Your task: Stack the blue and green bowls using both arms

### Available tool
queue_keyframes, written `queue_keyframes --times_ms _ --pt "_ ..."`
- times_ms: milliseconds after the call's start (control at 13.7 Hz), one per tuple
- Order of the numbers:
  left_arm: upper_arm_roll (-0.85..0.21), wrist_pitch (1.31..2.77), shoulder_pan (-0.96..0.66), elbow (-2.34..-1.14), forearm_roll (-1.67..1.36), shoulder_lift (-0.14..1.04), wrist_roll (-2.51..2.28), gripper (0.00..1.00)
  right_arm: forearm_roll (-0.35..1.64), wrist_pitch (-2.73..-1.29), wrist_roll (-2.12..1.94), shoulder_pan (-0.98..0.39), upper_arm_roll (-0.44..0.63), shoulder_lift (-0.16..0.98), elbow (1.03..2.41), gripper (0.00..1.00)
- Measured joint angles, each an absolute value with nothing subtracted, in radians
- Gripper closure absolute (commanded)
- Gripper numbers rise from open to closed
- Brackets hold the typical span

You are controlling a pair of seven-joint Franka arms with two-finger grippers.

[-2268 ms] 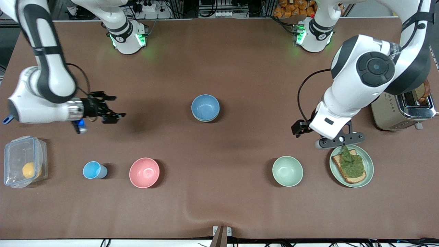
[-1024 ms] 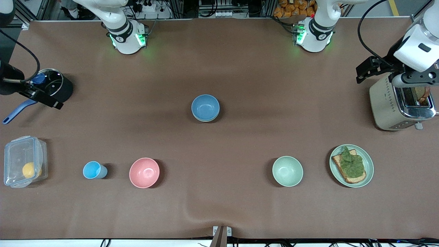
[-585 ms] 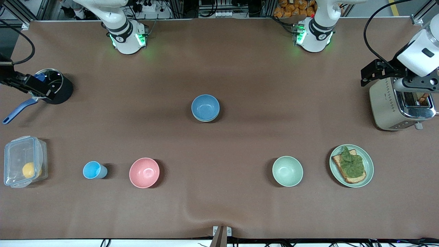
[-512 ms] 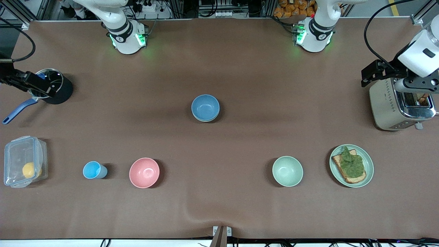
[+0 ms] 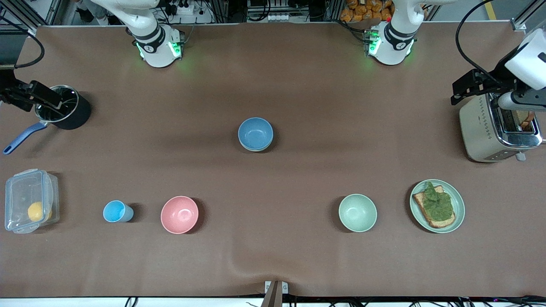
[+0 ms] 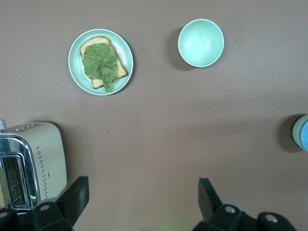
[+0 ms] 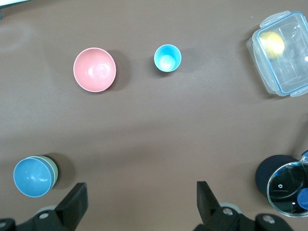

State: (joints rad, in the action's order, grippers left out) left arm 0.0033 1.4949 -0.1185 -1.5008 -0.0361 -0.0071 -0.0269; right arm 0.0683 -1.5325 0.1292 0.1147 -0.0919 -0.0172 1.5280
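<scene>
The blue bowl (image 5: 255, 132) sits nested inside the green bowl (image 5: 257, 149) at the middle of the table; only a sliver of the green rim shows under it. Both also show in the right wrist view: the blue bowl (image 7: 32, 177) and the green bowl's edge (image 7: 54, 168). My left gripper (image 5: 524, 100) is open and empty, high over the toaster (image 5: 490, 132) at the left arm's end; in its own wrist view it (image 6: 143, 192) holds nothing. My right gripper (image 5: 32, 96) is open and empty beside the black pot (image 5: 81, 115) at the right arm's end; its wrist view (image 7: 140, 195) shows the same.
Nearer the front camera stand a clear box (image 5: 17, 187) with a yellow fruit, a light-blue cup (image 5: 116, 211), a pink bowl (image 5: 179, 214), a pale mint bowl (image 5: 357, 212) and a green plate (image 5: 460, 200) with toast and lettuce.
Both arms have drawn away from the middle to the table's two ends and risen. The stacked bowls have not moved.
</scene>
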Motion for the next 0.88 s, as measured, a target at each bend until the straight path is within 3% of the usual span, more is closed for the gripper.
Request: queue_keyframes --times_ms 878 --pt "0.0 1.485 -0.119 -1.502 -0.036 -0.011 -0.027 0.0 0.062 -1.525 0.129 0.083 -0.101 -0.017 1.529 0.0"
